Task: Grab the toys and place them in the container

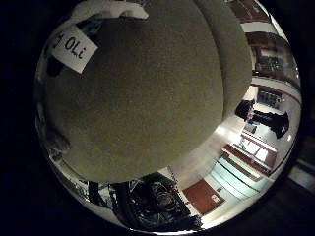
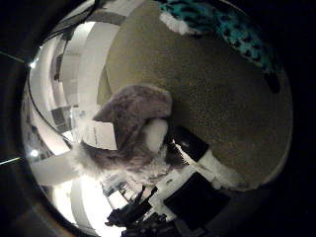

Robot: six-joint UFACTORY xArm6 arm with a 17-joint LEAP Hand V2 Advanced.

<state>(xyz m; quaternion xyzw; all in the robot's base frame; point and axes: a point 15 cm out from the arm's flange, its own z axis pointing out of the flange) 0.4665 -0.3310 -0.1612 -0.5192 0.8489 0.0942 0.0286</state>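
Note:
A grey furry plush toy (image 2: pixel 131 123) with a white tag (image 2: pixel 101 134) fills the middle of the thumb side view, close to the palm. My right hand (image 2: pixel 197 150) reaches it with white and black fingers (image 2: pixel 190 143) curled against its pale patch, and it hangs in front of the edge of a tan felt-like surface (image 2: pixel 217 98). A teal spotted plush toy (image 2: pixel 217 22) with white fluff lies on that tan surface. The little finger side view shows its white fluff (image 1: pixel 113 10) and a white tag (image 1: pixel 74 46) beside it. No container shows.
The tan surface (image 1: pixel 147 93) takes up most of the little finger side view. Past its edge are a pale floor (image 1: pixel 211 147), red-brown furniture (image 1: pixel 202 194) and dark equipment (image 1: pixel 157 201). White curved structures (image 2: pixel 94 64) stand behind the grey toy.

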